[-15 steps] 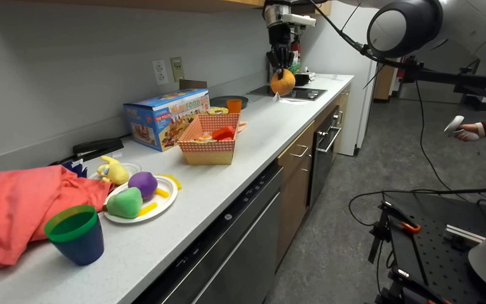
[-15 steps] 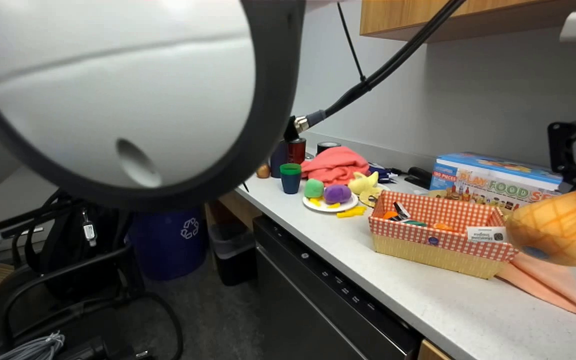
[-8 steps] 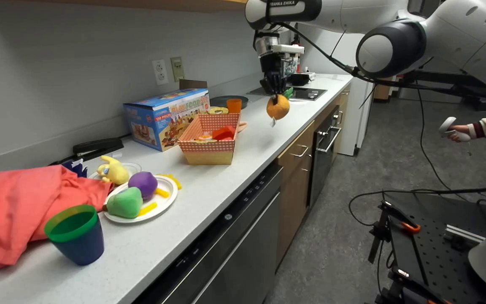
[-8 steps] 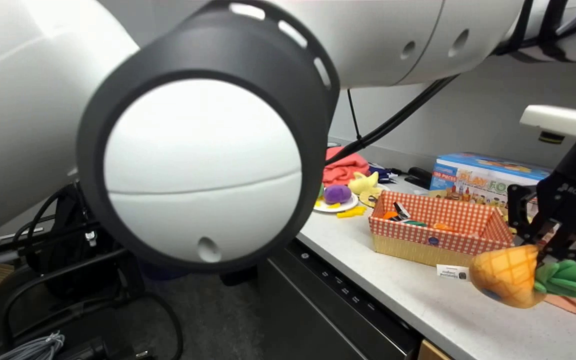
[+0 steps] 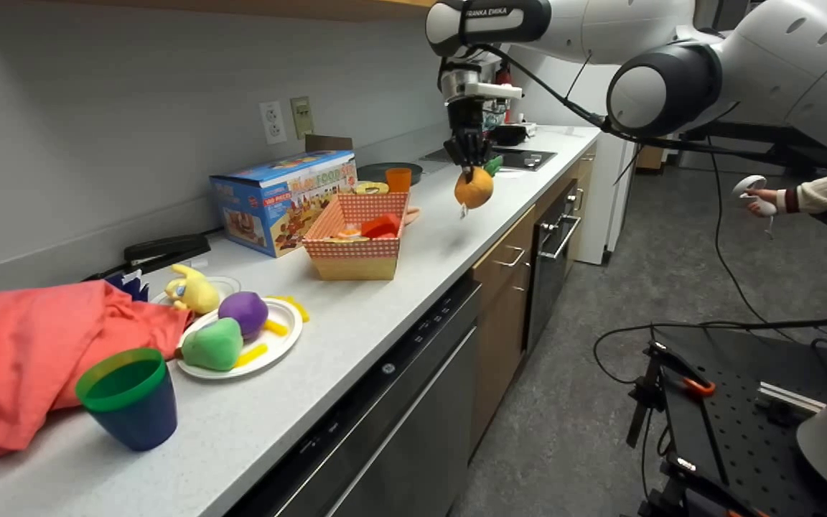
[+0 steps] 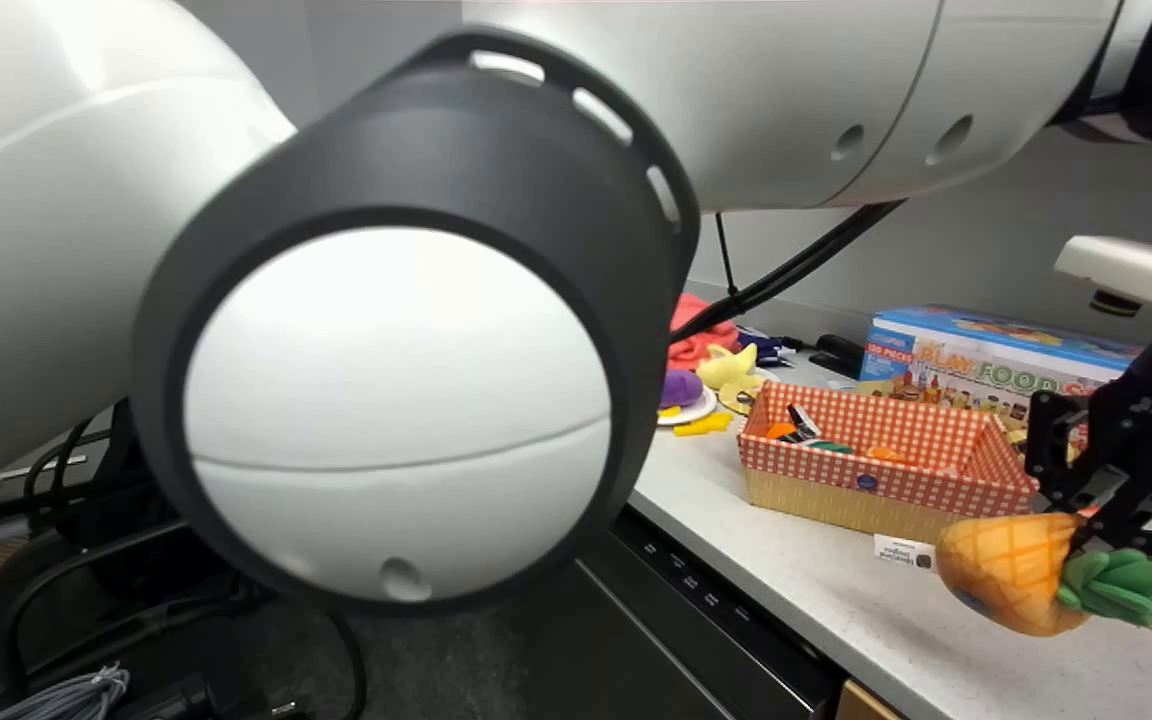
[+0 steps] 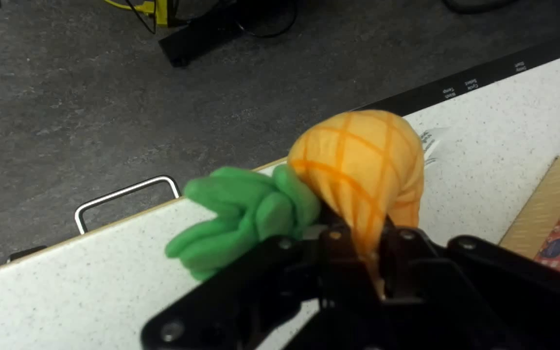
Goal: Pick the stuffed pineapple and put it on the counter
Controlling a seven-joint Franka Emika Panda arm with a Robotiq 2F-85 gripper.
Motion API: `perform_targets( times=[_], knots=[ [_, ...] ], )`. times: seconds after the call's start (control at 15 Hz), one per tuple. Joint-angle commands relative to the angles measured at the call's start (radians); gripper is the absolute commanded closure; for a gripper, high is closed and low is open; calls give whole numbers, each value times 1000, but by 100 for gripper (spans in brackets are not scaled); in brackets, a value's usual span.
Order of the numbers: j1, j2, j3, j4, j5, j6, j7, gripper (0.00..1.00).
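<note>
The gripper has the stuffed pineapple. Jaws are drawn tight; in the wrist view a fold of the orange plush is pinched between the fingertips, just beside the green leaves, and the body bulges out past it.

Checked basket sits upright on the counter. Pineapple is outside the basket, off its end nearer the cooktop, near but apart, in the air over the counter in both exterior views. It's tipped on its side: leaves point away from the basket, body on the basket's side. A white tag dangles from the body.

Rest:
- red toy pieces inside the basket; other bits in there too small to name
- food box behind the basket, toward the wall; contact unclear
- orange cup just past the basket, cooktop side; can't tell if touching
- dark pan same side of the basket, beyond the cup
- white plate off the basket's opposite end, apart from it, purple fruit and green pear on it
- blue cup, green rim, same way from the basket, past the plate
- red cloth also that way, well apart from the basket
</note>
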Motion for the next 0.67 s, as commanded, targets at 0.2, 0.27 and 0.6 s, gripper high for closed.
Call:
perform_targets(
  times=[0.2,0.27,0.6],
  knots=[
    [-127,-12,32,2,85,27,96,96],
    [-136,-12,34,1,88,33,102,96],
    [-92,-14,34,4,55,39,76,96]
  ],
)
